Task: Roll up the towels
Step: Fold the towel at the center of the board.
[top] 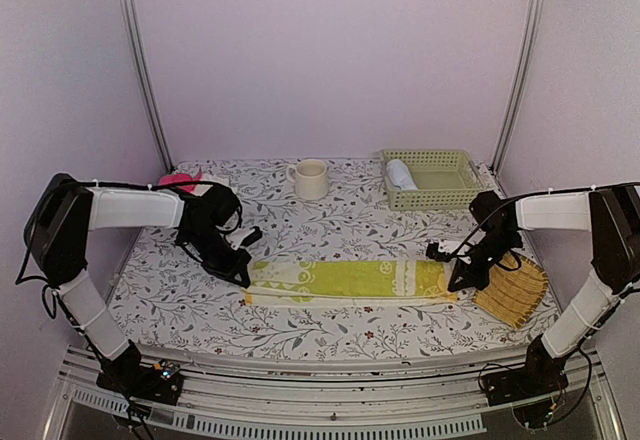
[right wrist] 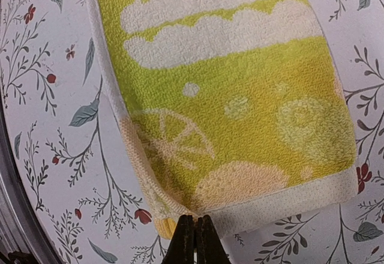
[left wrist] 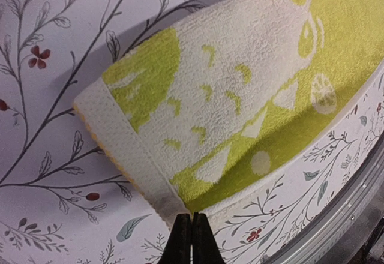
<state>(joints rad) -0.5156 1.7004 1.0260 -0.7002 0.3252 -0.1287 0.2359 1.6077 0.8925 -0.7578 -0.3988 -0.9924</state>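
Three eyes on me: one high behind, one on each wrist.

The top camera sits above and behind my bases, facing forward and down over the bench (top: 330,210) to the back wall (top: 330,60), far enough to take in the bench's full width. The left wrist camera looks down past my left pincer (left wrist: 191,240), whose tips enter at the bottom edge, very near the left end of the yellow-green towel (left wrist: 240,96). The right wrist camera looks the same way past my right pincer (right wrist: 195,240), close over the towel's right end. All three share that towel and the bench's flowered cover; the two wrist views hold opposite ends, with no common patch I can tell.
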